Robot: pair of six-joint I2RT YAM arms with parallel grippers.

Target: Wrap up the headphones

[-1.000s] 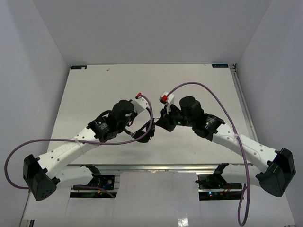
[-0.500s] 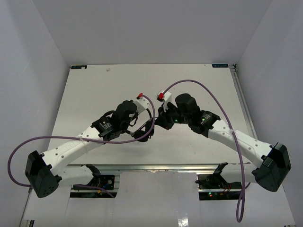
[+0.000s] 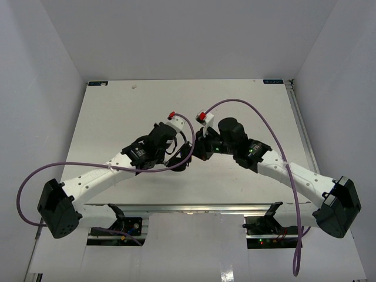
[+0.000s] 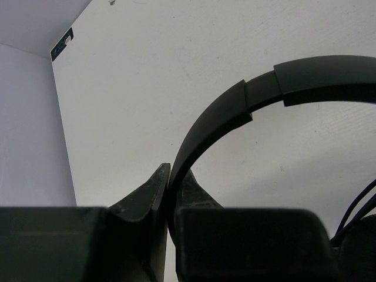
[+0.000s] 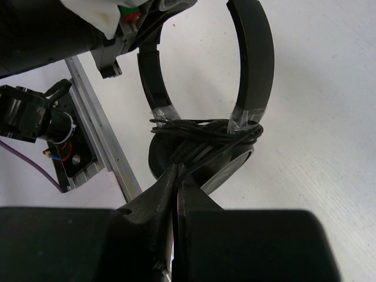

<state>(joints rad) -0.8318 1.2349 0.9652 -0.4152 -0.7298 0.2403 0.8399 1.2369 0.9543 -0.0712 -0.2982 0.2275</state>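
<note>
The black headphones show in the right wrist view, with the curved headband (image 5: 254,59) arching up over the stacked earcups (image 5: 176,154). The thin black cord (image 5: 205,130) is wound several times across the headband's two legs, just above the earcups. My right gripper (image 5: 179,171) is shut on a strand of that cord below the bundle. My left gripper (image 4: 170,176) is shut on the headband (image 4: 223,111), which arcs up and to the right. In the top view the two grippers, left (image 3: 183,158) and right (image 3: 200,150), nearly meet at the table's middle and partly hide the headphones.
The white table (image 3: 117,111) has an aluminium rail (image 3: 194,208) along its near edge, with electronics below it (image 5: 50,123). Thick purple cables (image 3: 258,111) loop from both arms. White walls stand on three sides.
The left arm has swung forward and to the right, and the right wrist has shifted slightly left. The two grippers are now closer together. Both stay shut.
</note>
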